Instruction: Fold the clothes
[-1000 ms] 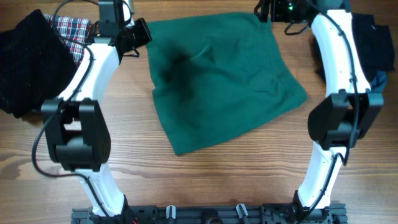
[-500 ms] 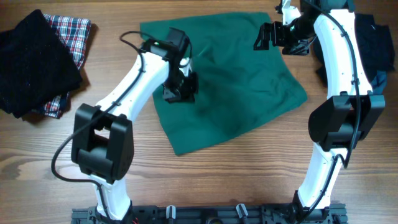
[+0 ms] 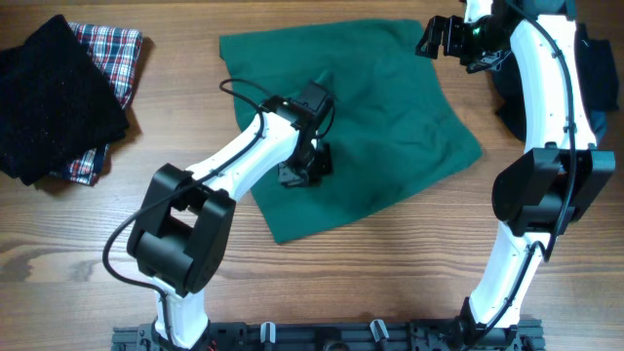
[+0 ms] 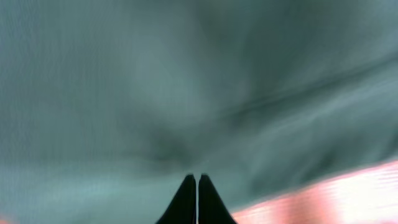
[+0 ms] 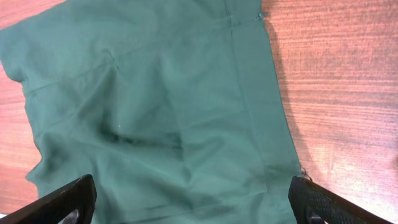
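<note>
The clothes (image 3: 390, 146) lie spread flat on the wooden surface (image 3: 390, 283) as one dark-green sheet, turned so that one corner points toward the robot's base and another toward the right arm; it looks about as wide as it is deep, so no long axis stands out clearly. The left gripper (image 3: 304, 168) hangs over the middle of the sheet with its fingertips pressed together and nothing between them; its wrist view shows mostly blurred green fabric, with a strip of bare wood at the lower right, so an edge of the cloth is close by. The right gripper (image 3: 441, 37) is over the far right corner with its fingers spread wide, and its wrist view shows the hemmed right edge running between the two fingers, bare wood just beside it. That is the relation the next move seems to turn on: a fold needs a corner or hem to lift, and the right arm is the one already above one, with the cloth stretching away from it toward the left and the near side. The left gripper would probably have to shift out toward the far left corner and open first, since it sits over flat cloth that offers no hem right beneath it
</note>
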